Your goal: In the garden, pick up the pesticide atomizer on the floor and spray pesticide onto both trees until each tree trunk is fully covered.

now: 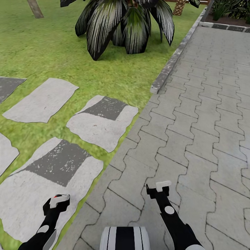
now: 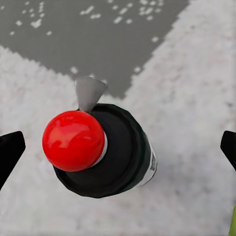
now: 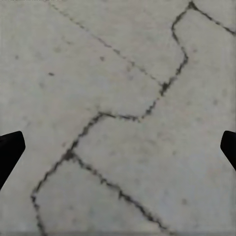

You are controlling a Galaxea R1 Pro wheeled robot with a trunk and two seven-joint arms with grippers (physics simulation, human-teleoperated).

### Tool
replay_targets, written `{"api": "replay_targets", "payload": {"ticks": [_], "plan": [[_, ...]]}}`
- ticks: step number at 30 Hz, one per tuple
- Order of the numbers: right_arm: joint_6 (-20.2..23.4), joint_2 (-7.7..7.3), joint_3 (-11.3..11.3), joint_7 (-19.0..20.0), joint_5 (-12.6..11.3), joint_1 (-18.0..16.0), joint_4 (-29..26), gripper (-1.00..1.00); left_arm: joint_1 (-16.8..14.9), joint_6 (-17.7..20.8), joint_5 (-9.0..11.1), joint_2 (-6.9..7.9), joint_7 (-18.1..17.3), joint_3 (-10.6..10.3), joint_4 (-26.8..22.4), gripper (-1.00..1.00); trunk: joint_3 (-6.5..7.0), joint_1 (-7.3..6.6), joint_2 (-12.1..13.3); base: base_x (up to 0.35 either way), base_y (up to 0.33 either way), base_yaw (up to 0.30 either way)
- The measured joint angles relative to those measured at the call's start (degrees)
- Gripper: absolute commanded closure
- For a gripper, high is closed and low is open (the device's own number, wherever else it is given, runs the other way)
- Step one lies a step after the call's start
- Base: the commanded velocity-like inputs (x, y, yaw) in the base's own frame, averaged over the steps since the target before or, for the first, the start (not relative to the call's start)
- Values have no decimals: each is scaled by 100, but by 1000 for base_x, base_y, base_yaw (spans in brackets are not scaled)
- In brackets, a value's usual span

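Both claws gape: left claw (image 2: pixel 118 147) straddles pesticide atomizer (image 2: pixel 101 150), untouched; right claw (image 3: pixel 118 147) empty.

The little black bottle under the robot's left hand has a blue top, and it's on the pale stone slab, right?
Not quite: the top is red, not blue, as the left wrist view shows. The pesticide atomizer does stand on the pale stepping slab, between the left gripper fingers.
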Motion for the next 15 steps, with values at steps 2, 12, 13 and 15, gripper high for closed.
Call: {"api": "replay_targets", "payload": {"ticks": [2,12,13,15], "plan": [[0,0,0,0,0,0,-3,-100,1,-2,3,6,0,2,2,-100,0,0,0,0,0,0],[0,0,0,0,0,0,-2,-100,3,-9,17,17,-4,3,1,100,0,0,0,0,0,0],[0,0,0,0,0,0,-1,-100,3,-10,18,17,-4,5,1,100,0,0,0,0,0,0],[0,0,0,0,0,0,0,-100,3,-10,18,18,-2,7,1,100,0,0,0,0,0,0]]}}
